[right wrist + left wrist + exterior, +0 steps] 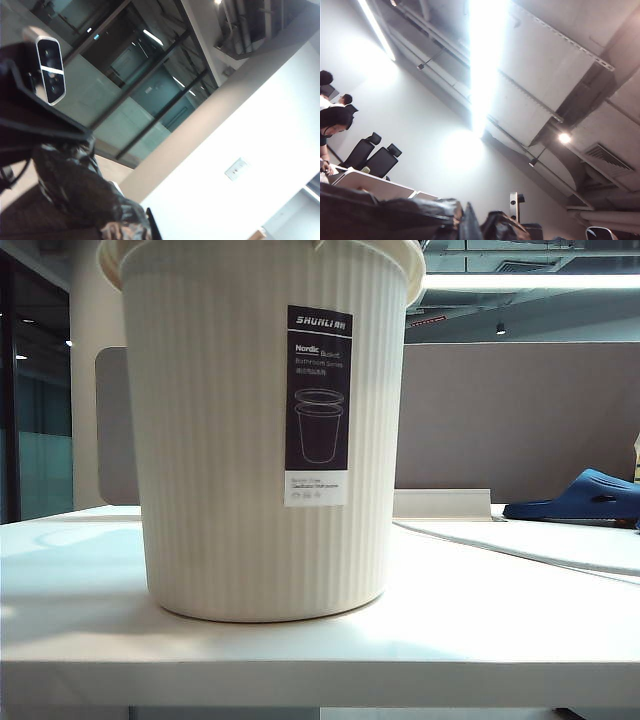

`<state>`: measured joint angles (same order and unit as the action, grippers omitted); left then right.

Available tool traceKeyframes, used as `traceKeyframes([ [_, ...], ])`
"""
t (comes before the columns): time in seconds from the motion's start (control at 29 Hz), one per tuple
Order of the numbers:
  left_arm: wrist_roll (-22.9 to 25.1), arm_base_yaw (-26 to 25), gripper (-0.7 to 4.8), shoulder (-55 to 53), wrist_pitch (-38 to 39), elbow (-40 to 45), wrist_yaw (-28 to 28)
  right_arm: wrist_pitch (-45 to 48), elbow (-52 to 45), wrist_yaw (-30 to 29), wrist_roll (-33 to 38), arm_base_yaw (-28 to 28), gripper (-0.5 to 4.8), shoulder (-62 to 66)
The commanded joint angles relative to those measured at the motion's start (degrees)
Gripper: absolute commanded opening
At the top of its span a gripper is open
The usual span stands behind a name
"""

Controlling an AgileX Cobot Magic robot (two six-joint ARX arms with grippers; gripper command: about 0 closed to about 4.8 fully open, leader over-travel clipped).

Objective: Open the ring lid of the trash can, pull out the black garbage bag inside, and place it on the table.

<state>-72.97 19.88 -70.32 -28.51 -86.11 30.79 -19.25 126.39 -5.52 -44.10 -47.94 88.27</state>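
Right wrist view, fingers [150,225] pinching black garbage bag [80,190]

Bright ceiling strip light [482,65] blowing out left wrist view – glare, soft focus, dim foreground, exterior view evenly lit

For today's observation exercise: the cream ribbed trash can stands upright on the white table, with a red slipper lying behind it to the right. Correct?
Not quite. The exterior view shows the slipper is dark blue, not red. The trash can does stand upright on the table, slipper behind to its right.

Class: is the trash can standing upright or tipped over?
Upright: the trash can sits base-flat on the table, its ribs and label vertical.
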Motion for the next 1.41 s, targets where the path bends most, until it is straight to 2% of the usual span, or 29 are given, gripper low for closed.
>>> traceKeyframes([
  [0.03, 0.35, 0.07, -0.06, -0.35, -1.4, -1.51, -0.13, 3.23, 0.42, 0.96, -1.01, 0.0, -0.01, -0.28],
  [0.1, 0.55, 0.04, 0.05, -0.74, -1.4, -2.43, 0.09, 3.78, 0.79, 1.22, -1.01, 0.02, -0.01, -0.28],
  [0.21, 0.85, 0.04, 0.6, -1.05, -1.49, -3.3, 0.28, 3.87, 1.84, 2.03, -1.38, 0.04, -0.01, -0.28],
  [0.52, 2.05, 0.04, 0.67, -1.09, -1.64, -3.58, 1.49, 3.8, 6.01, 2.32, -1.51, 2.21, -0.01, -0.28],
  [0.69, 2.05, 0.04, 1.26, -1.09, -1.64, -3.58, 2.64, 3.13, 8.76, 3.02, -1.55, 3.04, -0.01, -0.28],
  [1.41, 2.03, 0.04, 1.26, -1.03, -2.71, -3.56, 8.52, 0.72, 16.81, 4.33, -1.57, 9.05, -0.01, -0.35],
])
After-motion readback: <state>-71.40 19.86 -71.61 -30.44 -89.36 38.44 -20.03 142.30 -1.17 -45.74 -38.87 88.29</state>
